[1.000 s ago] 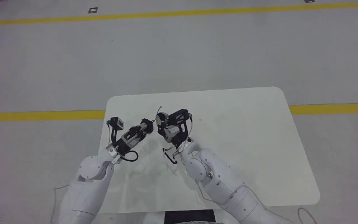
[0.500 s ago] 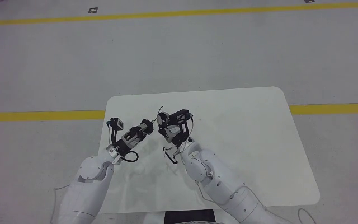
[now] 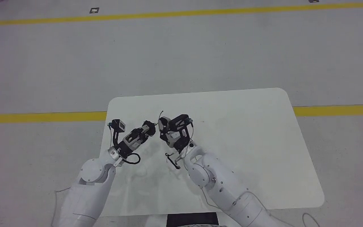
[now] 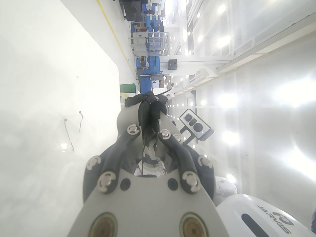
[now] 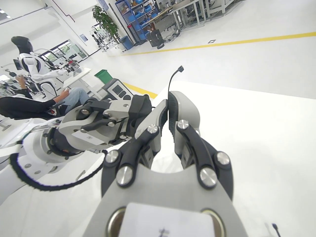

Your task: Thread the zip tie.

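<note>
A thin black zip tie (image 5: 172, 78) sticks up from between the fingers of my right gripper (image 5: 168, 99), which is shut on its strap; the small head is at the free end. My left gripper (image 4: 148, 101) sits close against the right one, its black pads pressed together on a thin strap that runs back between the fingers. In the top view both grippers meet above the left-middle of the white table (image 3: 244, 142): the left gripper (image 3: 149, 128), the right gripper (image 3: 165, 127), with the zip tie (image 3: 161, 115) poking out between them.
Two spare zip ties (image 4: 67, 130) lie loose on the table under the arms, seen from above as spare zip ties (image 3: 172, 159). The table's right half is bare. A yellow floor line runs beyond the far edge.
My right gripper has shifted slightly toward the left gripper, closing the gap. The left arm has stayed put.
</note>
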You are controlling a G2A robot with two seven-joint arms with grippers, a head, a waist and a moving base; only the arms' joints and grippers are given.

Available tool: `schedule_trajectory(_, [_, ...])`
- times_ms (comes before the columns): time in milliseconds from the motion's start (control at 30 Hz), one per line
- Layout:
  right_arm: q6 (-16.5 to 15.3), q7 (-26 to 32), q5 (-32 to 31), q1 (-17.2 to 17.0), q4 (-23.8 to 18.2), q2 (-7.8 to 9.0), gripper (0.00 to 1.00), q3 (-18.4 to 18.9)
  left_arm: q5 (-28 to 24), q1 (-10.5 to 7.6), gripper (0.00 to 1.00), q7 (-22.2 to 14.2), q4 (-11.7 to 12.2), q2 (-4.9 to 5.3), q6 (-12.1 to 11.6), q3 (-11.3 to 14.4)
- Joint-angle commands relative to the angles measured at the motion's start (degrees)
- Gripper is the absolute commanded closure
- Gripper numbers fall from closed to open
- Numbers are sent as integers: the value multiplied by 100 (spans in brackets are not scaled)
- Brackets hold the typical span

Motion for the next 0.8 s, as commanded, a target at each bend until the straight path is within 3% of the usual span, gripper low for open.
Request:
schedule_trajectory(0, [-7,6,3,-3,-1,-2,100,-1,0,0,100,0,0,0,0,0])
schedule_trajectory(767, [-31,17,69,63,136,-62,100,-89,0,0,100,0,0,0,0,0])
